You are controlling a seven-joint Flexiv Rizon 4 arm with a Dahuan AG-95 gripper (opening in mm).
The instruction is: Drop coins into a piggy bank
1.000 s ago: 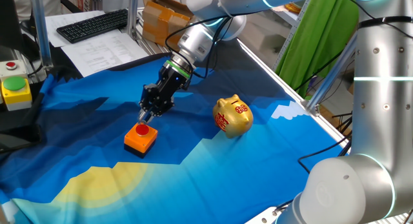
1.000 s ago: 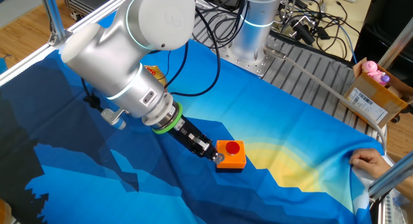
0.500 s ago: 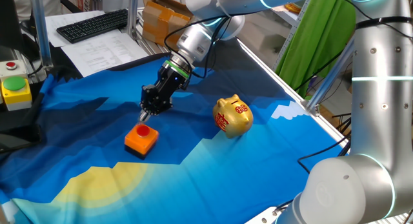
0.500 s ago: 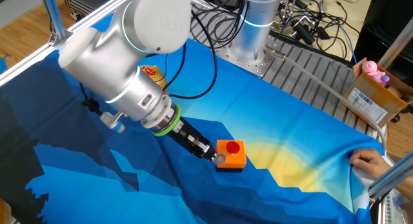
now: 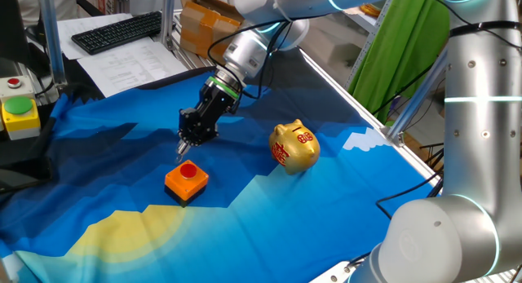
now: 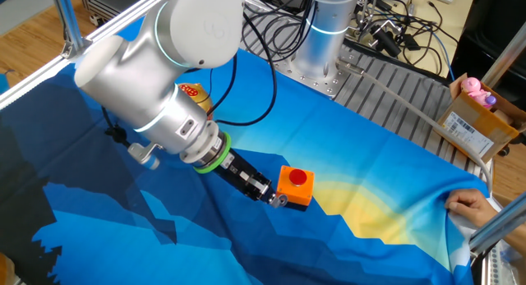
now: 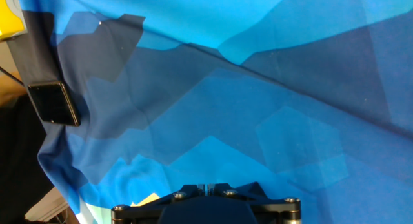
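Gripper [image 5: 183, 150] tips hidden in hand view; coins not visible anywhere.

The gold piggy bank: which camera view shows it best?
One fixed view shows the piggy bank whole, with the red markings on its side and snout. In the other fixed view the arm hides all but a small part. The hand view does not show it.

Two fixed views face table from opposite sides, sharing blue cloth [image 5: 269, 210]; hand view close above cloth.
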